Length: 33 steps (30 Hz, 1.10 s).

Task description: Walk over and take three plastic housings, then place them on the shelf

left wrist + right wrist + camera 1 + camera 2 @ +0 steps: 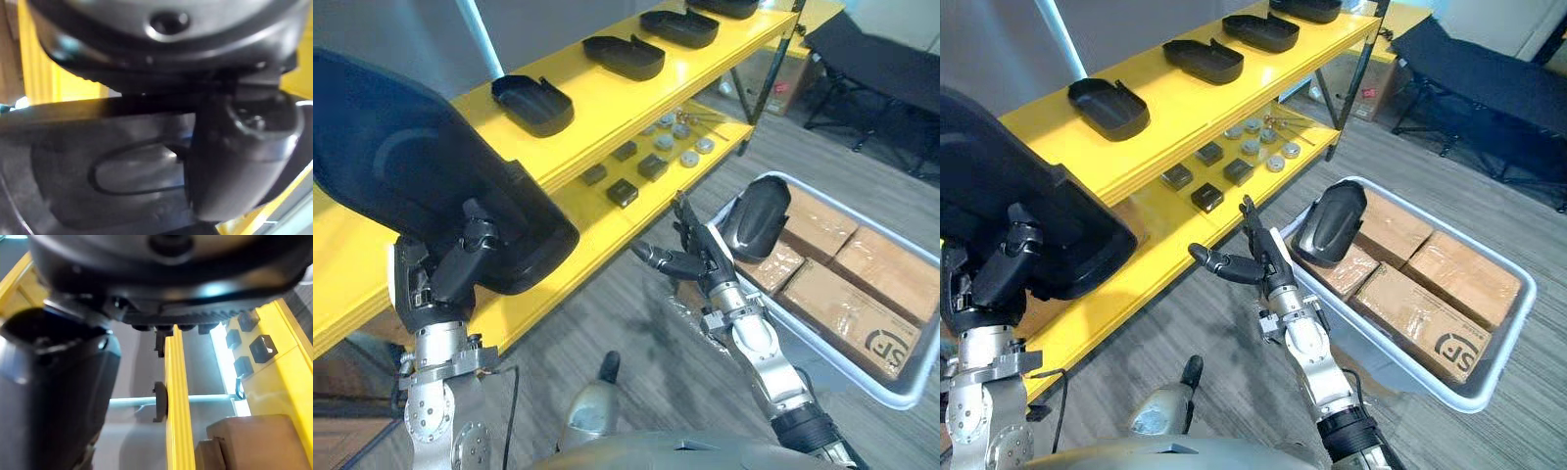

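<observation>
**Left hand grips housing at yellow shelf**

The left hand's fingers and thumb are curled round a broad, glossy black plastic housing with an oval outline pressed into its face. It is held tilted above the shelf's near end, its long axis lying across the shelf's length and one end past the front edge. Further along the top board, a row of housings lies hollow side up. The right hand hangs with fingers spread wide, holding nothing, just beside a grey bin. There another housing stands on end against cardboard boxes.
</observation>
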Tool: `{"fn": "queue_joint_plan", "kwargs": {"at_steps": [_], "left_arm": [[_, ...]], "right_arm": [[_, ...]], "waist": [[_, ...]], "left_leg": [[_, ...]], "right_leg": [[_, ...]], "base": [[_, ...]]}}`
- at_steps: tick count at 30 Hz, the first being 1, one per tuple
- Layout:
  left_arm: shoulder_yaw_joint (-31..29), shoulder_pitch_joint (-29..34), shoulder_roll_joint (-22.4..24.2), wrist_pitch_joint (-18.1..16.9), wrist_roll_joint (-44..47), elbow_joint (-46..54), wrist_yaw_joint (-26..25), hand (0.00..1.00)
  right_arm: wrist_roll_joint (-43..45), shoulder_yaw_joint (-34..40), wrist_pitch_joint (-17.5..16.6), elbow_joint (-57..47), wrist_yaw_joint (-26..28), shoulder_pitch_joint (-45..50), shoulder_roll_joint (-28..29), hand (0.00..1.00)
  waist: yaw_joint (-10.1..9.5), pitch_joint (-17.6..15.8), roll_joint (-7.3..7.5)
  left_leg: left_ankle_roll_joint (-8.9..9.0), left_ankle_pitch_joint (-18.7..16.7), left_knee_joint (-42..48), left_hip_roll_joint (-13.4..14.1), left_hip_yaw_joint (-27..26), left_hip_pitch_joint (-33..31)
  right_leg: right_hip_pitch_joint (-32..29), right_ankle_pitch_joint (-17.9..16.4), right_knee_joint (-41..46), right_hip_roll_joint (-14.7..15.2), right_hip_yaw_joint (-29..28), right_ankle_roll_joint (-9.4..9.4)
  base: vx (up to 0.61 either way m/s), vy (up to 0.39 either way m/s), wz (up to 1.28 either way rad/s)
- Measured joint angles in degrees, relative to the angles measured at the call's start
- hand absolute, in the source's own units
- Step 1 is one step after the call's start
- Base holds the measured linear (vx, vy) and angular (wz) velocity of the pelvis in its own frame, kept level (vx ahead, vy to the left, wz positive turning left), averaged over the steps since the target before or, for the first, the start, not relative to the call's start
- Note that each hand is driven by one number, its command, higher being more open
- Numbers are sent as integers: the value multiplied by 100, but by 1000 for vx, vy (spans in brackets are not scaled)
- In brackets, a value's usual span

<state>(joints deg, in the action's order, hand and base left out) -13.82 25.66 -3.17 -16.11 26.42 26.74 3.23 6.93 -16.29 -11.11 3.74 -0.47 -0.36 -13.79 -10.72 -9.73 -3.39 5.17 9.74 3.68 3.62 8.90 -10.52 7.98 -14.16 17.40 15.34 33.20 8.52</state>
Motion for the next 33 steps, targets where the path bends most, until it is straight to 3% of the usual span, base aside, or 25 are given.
{"fn": "queue_joint_plan", "kwargs": {"at_steps": [6,8,11,13,14,15,16,18,20,21,22,23,24,26,27,29,30,31,33], "left_arm": [[-1,7,-1,0,-3,-11,4,0],[-33,1,-1,1,-4,-13,12,0],[-209,-7,11,2,-199,12,-20,0],[-360,-53,71,4,-546,-17,-184,0],[-518,-48,64,2,-680,-16,-265,0],[-674,-40,48,3,-683,-17,-387,0],[-726,-44,48,4,-682,-19,-492,0],[-783,-131,59,11,-674,-59,-826,0],[-780,-146,40,11,-673,-83,-913,0],[-776,-187,39,11,-667,-104,-937,0],[-719,-376,26,9,-664,-225,-1003,0],[-666,-547,22,9,-664,-336,-1056,0],[-562,-752,-13,7,-667,-587,-1071,0],[-524,-747,-52,8,-667,-706,-1097,0],[-512,-668,-59,9,-666,-740,-1147,0],[-472,-577,1,11,-673,-786,-1154,0],[-471,-486,8,8,-676,-772,-1148,0],[-441,-466,13,13,-677,-781,-1133,0],[-404,-462,28,9,-651,-774,-1043,0]], "right_arm": [[24,101,-167,-21,-64,-132,18,100],[23,153,-265,-20,-186,-201,149,100],[4,260,-387,-20,-474,-218,471,100],[3,270,-477,-17,-581,-245,501,100],[-12,250,-542,-17,-623,-252,534,100],[-213,246,-608,-13,-630,-298,614,100],[-265,246,-644,-9,-629,-325,662,100],[-454,228,-787,-5,-615,-464,687,100],[-459,236,-811,-5,-631,-653,549,100],[-462,247,-840,-5,-637,-734,465,100],[-610,357,-921,-17,-683,-870,305,100],[-725,450,-976,-39,-759,-989,176,100],[-854,606,-978,-267,-899,-1048,5,100],[-861,710,-978,-657,-951,-1052,-54,100],[-815,779,-1008,-1115,-948,-1073,-98,100],[-705,809,-1107,-1421,-914,-1115,-238,100],[-593,808,-1115,-1514,-884,-1190,-278,100],[-516,858,-1119,-1595,-867,-1200,-352,100],[-297,1008,-1147,-1590,-799,-1207,-404,100]], "waist": [[-11,-127,206],[-51,-152,307],[-203,-147,493],[-252,-130,414],[-310,-92,408],[-323,-90,416],[-303,-96,407],[-238,-130,347],[-165,-182,230],[-150,-182,228],[-121,-189,164],[-31,-191,152],[96,-204,127],[173,-162,264],[151,-108,426],[187,-97,311],[177,-101,265],[188,-122,182],[91,-116,102]], "left_leg": [[-8,-92,93,-113,23,-25],[-2,-286,410,-289,54,-160],[-143,-692,935,-591,-123,-278],[-219,-872,1148,-685,5,-301],[-290,-917,1091,-707,30,-246],[-368,-950,1008,-733,75,-151],[-423,-954,962,-744,144,-96],[-608,-919,776,-747,496,191],[-653,-959,671,-742,687,436],[-665,-978,657,-740,756,492],[-664,-1006,650,-734,940,512],[-637,-1024,660,-740,1145,498],[-596,-1059,680,-791,1476,500],[-525,-1130,690,-936,1712,511],[-465,-1249,728,-1093,1769,508],[-550,-1383,923,-881,1444,503],[-583,-1528,1380,-773,1032,392],[-499,-1663,2040,-653,563,186],[-460,-1833,3033,-276,-338,-105]], "right_leg": [[116,-84,47,123,133,15],[225,-105,41,264,270,76],[662,51,-121,466,604,254],[286,317,1047,817,407,-188],[-122,712,1731,997,82,-567],[-371,1212,2176,1057,-301,-614],[-479,1399,2367,1067,-485,-547],[-839,421,2929,795,-777,-450],[-1054,31,2699,422,-837,-601],[-1168,-23,2522,270,-920,-672],[-1490,-41,2055,-91,-1281,-705],[-1696,-15,1653,-369,-1630,-668],[-1831,114,965,-671,-2100,-512],[-1856,158,395,-729,-2420,-448],[-1805,287,182,-649,-2472,-479],[-1540,344,117,-654,-2186,-518],[-1326,486,40,-667,-1979,-599],[-1029,550,-37,-723,-1730,-638],[-353,513,-462,-942,-1311,-754]], "base": [[-14,-3,8],[74,95,31],[116,122,50],[132,166,51],[150,182,30],[187,157,28],[235,83,40],[258,25,53],[209,33,48],[145,-11,62],[102,-48,76],[124,-137,137],[96,-157,147],[131,-260,117],[167,-319,94],[166,-260,99],[158,-220,99],[163,-213,108],[206,-216,90]]}}
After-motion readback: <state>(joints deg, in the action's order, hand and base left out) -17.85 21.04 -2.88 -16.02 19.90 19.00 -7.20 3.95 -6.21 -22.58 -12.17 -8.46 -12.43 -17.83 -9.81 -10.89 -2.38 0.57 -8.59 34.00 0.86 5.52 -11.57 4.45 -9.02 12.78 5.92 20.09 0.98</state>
